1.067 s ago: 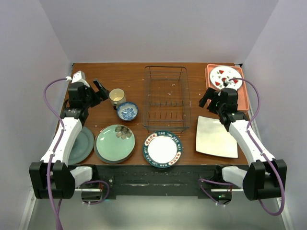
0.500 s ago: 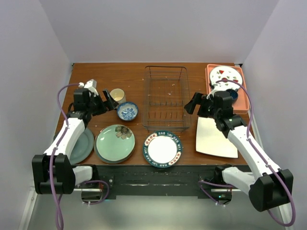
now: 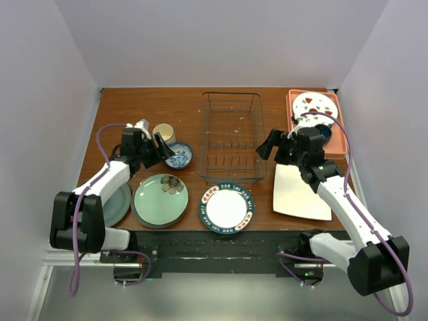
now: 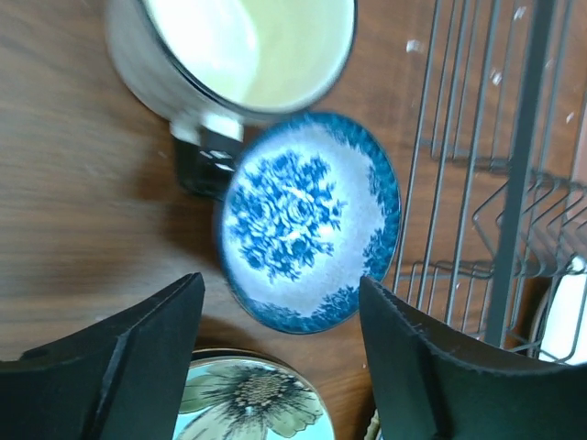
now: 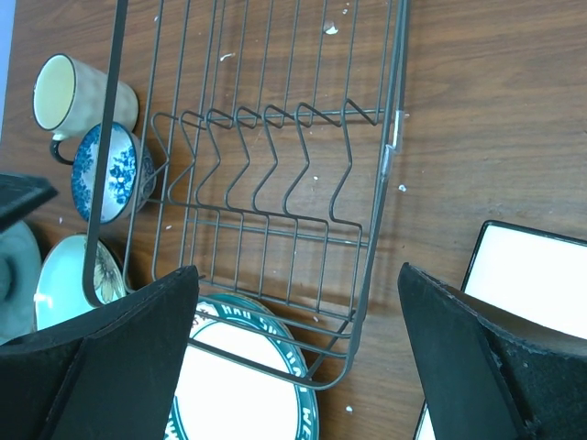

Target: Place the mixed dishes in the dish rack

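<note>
The dish rack [image 3: 231, 137] stands empty at mid-table. Left of it are the cream mug [image 3: 163, 133] and the small blue-white bowl [image 3: 179, 155]. In front lie the pale green flower plate [image 3: 160, 198], stacked on a teal-blue plate [image 3: 138, 215], and the white plate with a dark patterned rim [image 3: 227, 208]. The white square plate [image 3: 301, 190] lies at the right. My left gripper [image 3: 160, 148] is open just left of and above the bowl [image 4: 307, 220], with the mug [image 4: 243, 46] beyond. My right gripper [image 3: 271, 144] is open and empty over the rack's near right corner [image 5: 367, 275].
A grey-green plate [image 3: 114, 200] lies under my left arm. A pink tray [image 3: 338, 134] at the back right holds a white plate with red marks [image 3: 313, 107] and a dark blue cup. Purple cables loop off both arms.
My left gripper has swung right and nearer, from beside the mug to the bowl. My right gripper moved left to the rack's right side, then stayed almost still.
</note>
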Controlling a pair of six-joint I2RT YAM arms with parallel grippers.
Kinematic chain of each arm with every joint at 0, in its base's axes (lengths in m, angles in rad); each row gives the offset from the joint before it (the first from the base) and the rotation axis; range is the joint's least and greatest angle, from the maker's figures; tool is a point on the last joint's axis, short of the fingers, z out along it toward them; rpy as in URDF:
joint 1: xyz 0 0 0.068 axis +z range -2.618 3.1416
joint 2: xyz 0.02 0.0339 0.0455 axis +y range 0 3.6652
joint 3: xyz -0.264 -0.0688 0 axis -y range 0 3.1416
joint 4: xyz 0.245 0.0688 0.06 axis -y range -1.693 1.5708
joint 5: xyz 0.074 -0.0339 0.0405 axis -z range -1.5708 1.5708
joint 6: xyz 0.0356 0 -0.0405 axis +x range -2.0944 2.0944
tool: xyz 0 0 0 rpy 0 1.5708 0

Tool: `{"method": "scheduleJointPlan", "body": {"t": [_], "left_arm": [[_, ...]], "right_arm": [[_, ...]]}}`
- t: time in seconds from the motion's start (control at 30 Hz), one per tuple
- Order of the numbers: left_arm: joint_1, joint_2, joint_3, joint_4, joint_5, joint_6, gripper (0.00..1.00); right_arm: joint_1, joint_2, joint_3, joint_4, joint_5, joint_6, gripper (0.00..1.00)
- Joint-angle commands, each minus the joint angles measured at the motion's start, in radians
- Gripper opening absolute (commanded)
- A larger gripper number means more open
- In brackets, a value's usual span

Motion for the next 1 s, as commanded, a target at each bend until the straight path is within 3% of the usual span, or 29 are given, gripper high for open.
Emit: {"method": "scheduleJointPlan", "body": {"t": [0.0,0.5,0.7,0.77,0.8,0.9,0.97], "left_arm": [[-0.097,0.042,0.038,0.017,-0.086,-0.045,0.7],[-0.118,0.128,0.019,0.043,-0.191,-0.056,0.5],[-0.127,0.185,0.051,0.052,-0.182,-0.044,0.37],[-0.134,0.194,0.059,0.049,-0.192,-0.042,0.27],[-0.135,0.194,0.06,0.041,-0.195,-0.042,0.17],[-0.14,0.171,0.064,0.026,-0.221,-0.039,0.04],[-0.141,0.144,0.067,0.018,-0.241,-0.036,0.0]], "right_arm": [[0.007,0.001,0.04,0.003,-0.006,0.02,0.93],[0.007,-0.028,0.037,-0.021,0.004,0.015,0.93],[0.005,-0.022,0.044,-0.027,0.014,0.01,0.93],[0.005,-0.02,0.047,-0.03,0.017,0.009,0.93],[0.005,-0.02,0.049,-0.032,0.017,0.009,0.93],[0.007,-0.02,0.055,-0.035,0.017,0.01,0.93],[0.007,-0.019,0.057,-0.034,0.014,0.012,0.93]]}}
